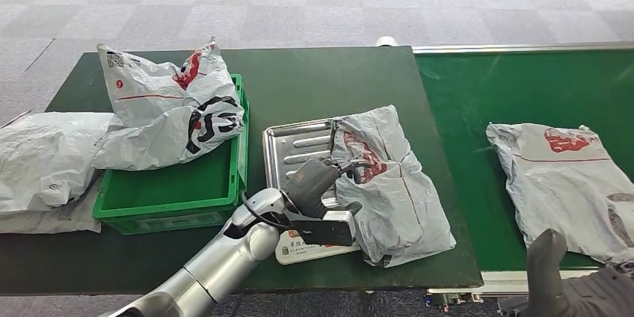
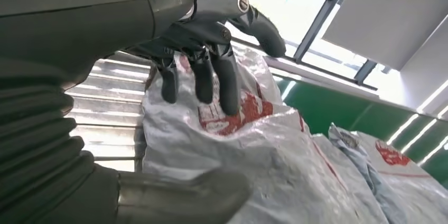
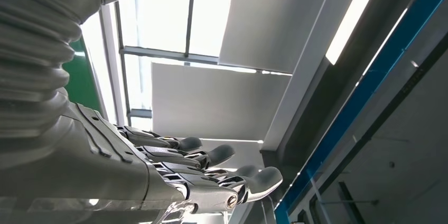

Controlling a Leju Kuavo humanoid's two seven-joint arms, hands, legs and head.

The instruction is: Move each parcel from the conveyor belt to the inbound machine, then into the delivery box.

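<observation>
A grey parcel with red print [image 1: 396, 182] lies half on the ribbed metal tray [image 1: 288, 145] of the inbound machine, in the middle of the green table. My left hand [image 1: 321, 190] is at the parcel's left edge. In the left wrist view its fingers [image 2: 203, 76] rest on the parcel [image 2: 253, 150] near the red print, while the thumb [image 2: 179, 197] stays spread apart below. A second grey parcel [image 1: 568, 182] lies on the conveyor belt [image 1: 508, 85] at the right. My right hand [image 1: 553, 279] is low at the front right, its fingers [image 3: 211, 166] stretched out and holding nothing.
A green delivery box [image 1: 239, 160] stands left of the tray, with a white parcel [image 1: 179, 100] draped over its far left corner. More white parcels [image 1: 45, 160] lie on the table's left end. A white labelled plate [image 1: 306, 250] sits at the tray's front.
</observation>
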